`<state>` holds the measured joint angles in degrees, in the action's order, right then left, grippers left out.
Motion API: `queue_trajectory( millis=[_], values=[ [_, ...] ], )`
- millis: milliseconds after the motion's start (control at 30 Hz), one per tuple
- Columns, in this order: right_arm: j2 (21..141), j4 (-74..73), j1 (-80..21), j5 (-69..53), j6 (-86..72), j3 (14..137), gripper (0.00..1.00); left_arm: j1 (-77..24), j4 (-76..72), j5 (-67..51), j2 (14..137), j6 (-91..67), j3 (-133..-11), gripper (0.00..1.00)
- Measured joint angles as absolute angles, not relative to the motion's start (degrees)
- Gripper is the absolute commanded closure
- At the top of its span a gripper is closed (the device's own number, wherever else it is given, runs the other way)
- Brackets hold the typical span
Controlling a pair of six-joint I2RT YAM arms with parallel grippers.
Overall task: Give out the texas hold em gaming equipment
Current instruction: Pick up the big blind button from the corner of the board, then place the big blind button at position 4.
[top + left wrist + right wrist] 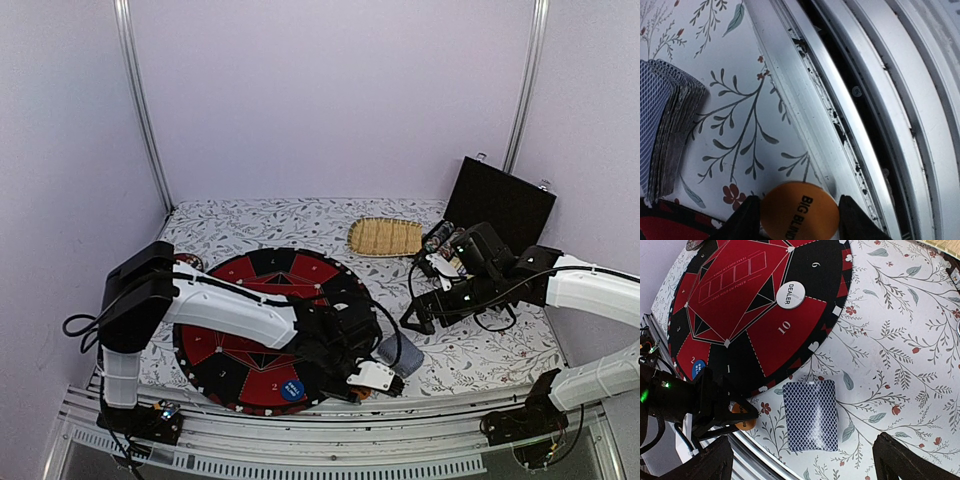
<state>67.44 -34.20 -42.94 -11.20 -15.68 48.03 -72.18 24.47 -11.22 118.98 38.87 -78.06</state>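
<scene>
The left gripper (798,202) straddles the orange BIG BLIND button (800,216) at the worktop's (740,60) near edge, its fingers at the button's rim; whether they clamp it, I cannot tell. The right gripper (802,462) hangs spread wide near the card deck (810,415).

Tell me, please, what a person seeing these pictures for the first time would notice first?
The round red and black poker mat covers the left half of the table, with a white DEALER button lying on it. At the near edge, the left hand seems to pinch an orange BIG BLIND button by its sides. Just beside it lies a deck of blue-backed cards.
</scene>
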Motion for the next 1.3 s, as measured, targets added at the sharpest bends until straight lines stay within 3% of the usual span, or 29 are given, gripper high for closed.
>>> queue_trajectory(
  millis=[367, 900, 1300],
  values=[
    [67.4, -34.2, -42.9, -11.2, -15.7, 48.0, 0.00, -72.4, 22.9, -10.9, 116.9, 37.7, -75.7, 0.58],
    [67.4, -34.2, -42.9, -11.2, -15.7, 48.1, 0.00, -70.7, 21.2, -12.0, 107.4, 32.5, -71.9, 0.57],
    [68.8, -34.2, -42.9, -11.3, -14.5, 50.8, 0.00, -56.6, 22.5, 7.0, 88.7, -9.4, -49.9, 0.55]
  ],
)
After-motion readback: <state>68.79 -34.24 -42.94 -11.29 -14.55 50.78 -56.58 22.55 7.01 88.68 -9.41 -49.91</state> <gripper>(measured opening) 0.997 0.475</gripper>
